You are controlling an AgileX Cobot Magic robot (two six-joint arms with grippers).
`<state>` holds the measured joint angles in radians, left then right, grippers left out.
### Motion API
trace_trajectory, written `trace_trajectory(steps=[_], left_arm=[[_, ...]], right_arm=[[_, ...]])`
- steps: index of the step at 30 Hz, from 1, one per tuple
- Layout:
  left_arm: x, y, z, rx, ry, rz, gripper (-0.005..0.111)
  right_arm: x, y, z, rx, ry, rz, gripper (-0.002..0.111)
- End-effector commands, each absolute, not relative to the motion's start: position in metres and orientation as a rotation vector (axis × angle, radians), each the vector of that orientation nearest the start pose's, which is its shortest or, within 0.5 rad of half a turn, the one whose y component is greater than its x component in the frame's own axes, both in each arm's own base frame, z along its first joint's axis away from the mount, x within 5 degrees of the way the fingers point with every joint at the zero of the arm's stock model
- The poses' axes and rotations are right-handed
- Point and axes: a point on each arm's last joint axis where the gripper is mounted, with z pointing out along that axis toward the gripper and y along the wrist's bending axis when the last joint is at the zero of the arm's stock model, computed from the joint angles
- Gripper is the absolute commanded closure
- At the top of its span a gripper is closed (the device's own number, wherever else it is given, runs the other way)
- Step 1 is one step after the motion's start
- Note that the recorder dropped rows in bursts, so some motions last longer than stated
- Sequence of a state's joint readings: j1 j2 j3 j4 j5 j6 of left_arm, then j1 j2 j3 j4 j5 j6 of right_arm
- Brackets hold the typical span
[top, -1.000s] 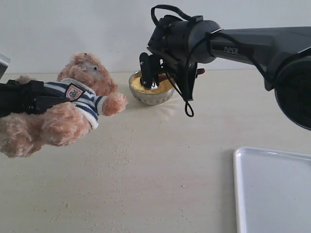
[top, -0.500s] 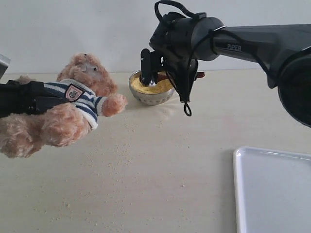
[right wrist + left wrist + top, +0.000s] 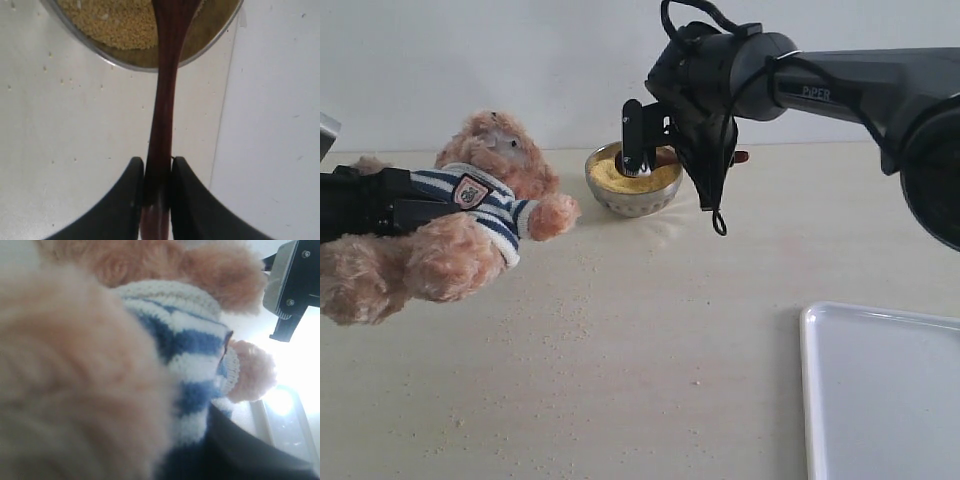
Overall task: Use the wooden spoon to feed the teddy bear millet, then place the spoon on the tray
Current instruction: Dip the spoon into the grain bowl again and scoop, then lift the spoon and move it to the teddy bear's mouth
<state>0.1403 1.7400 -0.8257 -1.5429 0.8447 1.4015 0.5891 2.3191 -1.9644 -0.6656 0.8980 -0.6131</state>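
Right gripper (image 3: 157,172), clamped on the wooden spoon (image 3: 165,100), dips it into the millet (image 3: 110,20) in the metal bowl (image 3: 632,200). Left gripper (image 3: 390,200) grips the teddy bear (image 3: 485,190) beside it. A tilted lift could spill more (stray grains litter the table (image 3: 650,350)).
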Motion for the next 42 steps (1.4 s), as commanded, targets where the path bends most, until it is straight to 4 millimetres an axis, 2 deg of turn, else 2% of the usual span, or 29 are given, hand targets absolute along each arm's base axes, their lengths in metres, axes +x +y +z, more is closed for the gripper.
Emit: trace_trajectory(steps=[1,10,16,21,30,33,37,42], left_arm=[[0.318,-0.024,0.18,0.075,2.267,-1.015,0.102],[0.318,-0.024,0.18,0.075,2.267,-1.015,0.102],[0.317,-0.024,0.18,0.082,2.271,-1.012,0.102],[0.317,-0.024,0.18,0.082,2.271,-1.012,0.102],[0.317,-0.024,0.18,0.082,2.271,-1.012,0.102],[0.317,-0.024,0.18,0.082,2.271,-1.012,0.102],[0.317,-0.024,0.18,0.082,2.271,-1.012,0.102],[0.317,-0.024,0.18,0.084,2.272,-1.012,0.102]], right_arm=[[0.447,0.246,0.186,-1.843,1.919,-0.813,0.108],[0.443,0.248,0.182,-1.886,1.937,-0.733,0.108],[0.442,0.249,0.182,-1.808,1.996,-0.701,0.108],[0.436,0.252,0.179,-1.802,2.068,-0.587,0.108],[0.436,0.251,0.179,-1.788,2.082,-0.583,0.108],[0.435,0.251,0.183,-1.765,2.091,-0.575,0.108],[0.432,0.252,0.2,-1.716,2.086,-0.521,0.108],[0.44,0.235,0.206,-1.647,2.141,-0.499,0.108]])
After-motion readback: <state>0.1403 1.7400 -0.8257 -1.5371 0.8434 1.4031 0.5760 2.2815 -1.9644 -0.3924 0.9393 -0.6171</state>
